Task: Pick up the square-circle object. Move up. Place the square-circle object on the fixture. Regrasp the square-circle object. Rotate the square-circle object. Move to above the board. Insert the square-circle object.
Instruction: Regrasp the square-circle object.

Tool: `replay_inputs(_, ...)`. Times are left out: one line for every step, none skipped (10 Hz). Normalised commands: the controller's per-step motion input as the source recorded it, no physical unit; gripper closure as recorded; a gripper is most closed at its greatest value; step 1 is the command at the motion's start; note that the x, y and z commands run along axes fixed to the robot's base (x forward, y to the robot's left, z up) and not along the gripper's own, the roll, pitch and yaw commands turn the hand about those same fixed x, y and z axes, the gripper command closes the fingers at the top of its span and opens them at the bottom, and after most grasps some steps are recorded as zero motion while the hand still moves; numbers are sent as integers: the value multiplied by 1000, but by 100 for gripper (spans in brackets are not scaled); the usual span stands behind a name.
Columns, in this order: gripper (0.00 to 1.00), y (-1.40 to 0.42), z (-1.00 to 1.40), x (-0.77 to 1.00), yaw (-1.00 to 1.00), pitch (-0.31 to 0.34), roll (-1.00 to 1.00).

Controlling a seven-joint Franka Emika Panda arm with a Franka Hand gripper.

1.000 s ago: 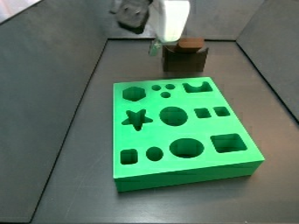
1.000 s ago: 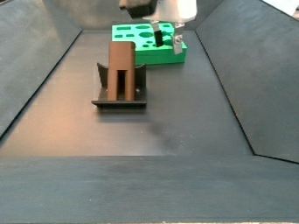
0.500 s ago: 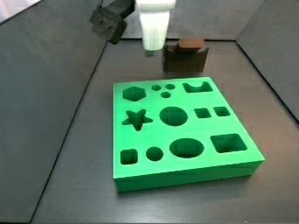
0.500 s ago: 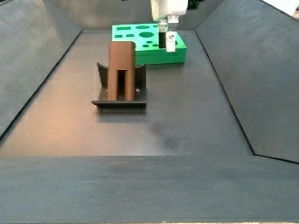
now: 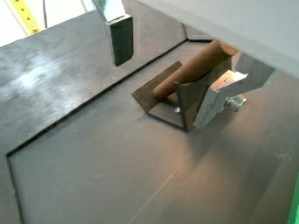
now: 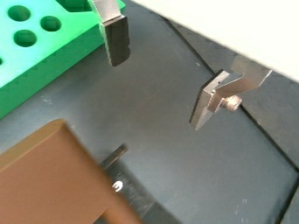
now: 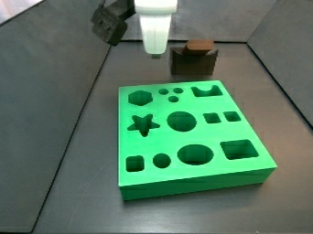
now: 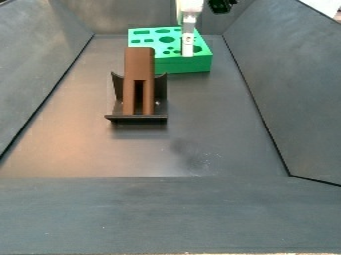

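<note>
The fingers are spread wide apart with nothing between them; in the wrist views only bare floor, the rig and the brown piece show in the gap. The gripper is empty and touches nothing. In a side view the gripper hangs above the floor, pointing down, just beyond the far edge of the board and beside the fixture. In a side view the gripper appears at the near edge of the board, past the fixture.

The square-circle object sits at a slant on the fixture, resting against the bracket. In a wrist view the square-circle object leans in the fixture, apart from both fingers. In a wrist view the board lies beside one finger, and the brown piece fills the near corner.

The board's cut-outs are all vacant. Nothing obstructs the space between the gripper and the fixture.
</note>
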Motion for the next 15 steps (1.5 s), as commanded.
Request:
replay_inputs(0,-2,-25,1000,-42,185,92)
replay_inputs(0,-4,-18,1000,-12,180,95)
replay_inputs(0,-11,-20,1000,8,170,85)
replay_inputs(0,-13,-19,1000,18,162,79)
replay_inputs(0,-14,-19,1000,27,152,70)
replay_inputs(0,-18,-19,1000,29,145,64)
replay_inputs(0,-18,-17,1000,29,141,62)
replay_inputs(0,-22,-17,1000,28,140,62)
replay_inputs(0,-23,-17,995,26,138,62)
replay_inputs(0,-22,-16,882,25,144,67)
replay_inputs(0,-23,-13,803,23,143,67)
replay_inputs(0,-20,-16,700,22,145,67)
replay_inputs(0,-19,-12,627,21,147,70)
replay_inputs(0,-20,-16,559,22,145,65)
replay_inputs(0,-17,-15,493,21,148,67)
